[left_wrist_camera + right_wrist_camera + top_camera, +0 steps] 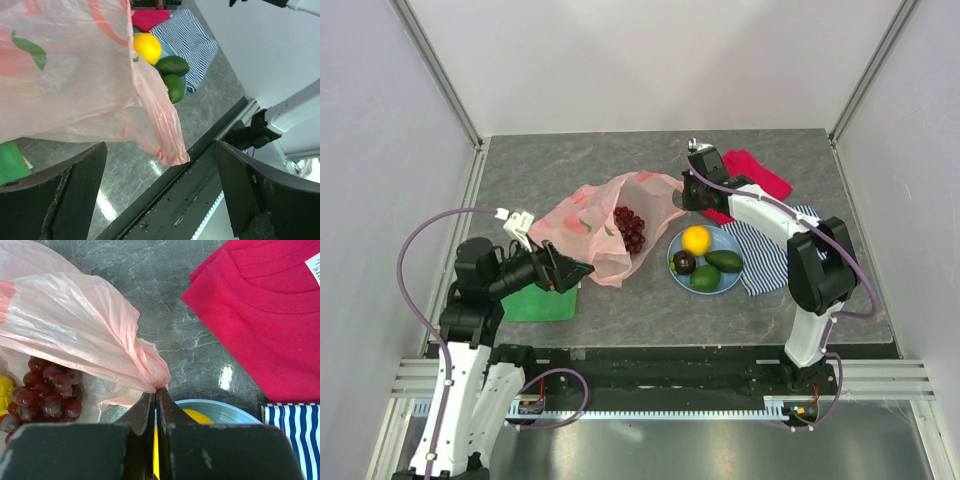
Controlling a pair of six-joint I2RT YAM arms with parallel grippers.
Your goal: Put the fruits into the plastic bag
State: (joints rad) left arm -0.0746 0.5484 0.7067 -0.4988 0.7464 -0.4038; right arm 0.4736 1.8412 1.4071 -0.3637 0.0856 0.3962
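The pink plastic bag (590, 222) lies crumpled mid-table with the dark red grape bunch (630, 228) inside its open mouth. My right gripper (692, 195) is shut on the bag's rim (150, 371), holding it up; grapes (45, 392) show beneath. On the blue plate (728, 238) sit a yellow citrus (696, 240), a dark round fruit (684, 262), an avocado (724, 261) and a lime (705, 278). My left gripper (570, 272) stands open at the bag's near corner (170, 150), its fingers (75, 190) wide apart and touching nothing.
A red folded cloth (760, 175) lies behind the plate and a striped cloth (775, 255) under its right side. A green flat item (540, 303) sits under the left arm by the table's near edge (165, 195).
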